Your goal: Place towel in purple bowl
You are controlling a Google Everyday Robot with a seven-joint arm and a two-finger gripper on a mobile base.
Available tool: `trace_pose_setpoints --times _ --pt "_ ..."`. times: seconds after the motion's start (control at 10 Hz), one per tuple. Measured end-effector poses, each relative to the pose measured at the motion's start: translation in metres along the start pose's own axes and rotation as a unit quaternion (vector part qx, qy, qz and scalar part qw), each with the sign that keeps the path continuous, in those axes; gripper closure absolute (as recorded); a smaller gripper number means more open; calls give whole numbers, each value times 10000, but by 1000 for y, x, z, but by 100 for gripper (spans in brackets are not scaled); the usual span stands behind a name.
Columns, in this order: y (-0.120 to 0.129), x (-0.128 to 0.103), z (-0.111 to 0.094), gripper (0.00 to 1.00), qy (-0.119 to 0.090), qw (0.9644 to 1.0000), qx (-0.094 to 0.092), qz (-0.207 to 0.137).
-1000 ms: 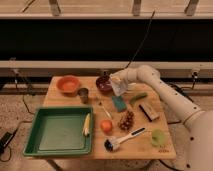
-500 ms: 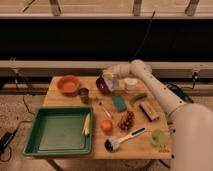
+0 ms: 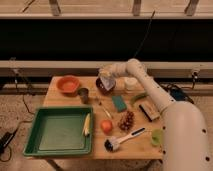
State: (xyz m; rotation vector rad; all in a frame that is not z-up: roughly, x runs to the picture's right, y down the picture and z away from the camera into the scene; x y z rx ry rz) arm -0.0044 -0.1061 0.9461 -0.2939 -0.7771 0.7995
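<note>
I have the gripper (image 3: 106, 80) above the purple bowl (image 3: 105, 88) near the table's (image 3: 60, 100) far edge, letting go of the towel (image 3: 107, 82), which hangs into it. My worry: releasing off-centre could drape cloth over the rim, toward the metal cup (image 3: 83, 94).

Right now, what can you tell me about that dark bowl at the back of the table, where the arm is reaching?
The purple bowl is a dark, round, shallow dish that looks like plastic, sitting upright near the back edge of the wooden table. A pale towel hangs over it, covering much of its inside. The tool sits just above it at the towel. The orange bowl lies to its left, a small dark cup in front-left, and a teal sponge in front, all apart from it.
</note>
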Motion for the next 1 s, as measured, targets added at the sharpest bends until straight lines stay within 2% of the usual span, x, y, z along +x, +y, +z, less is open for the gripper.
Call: trace_pose_setpoints --times 0.1,1.0 --pt "0 0 0 48 -15 10000 1 2" --pt "0 0 0 48 -12 10000 -3 3"
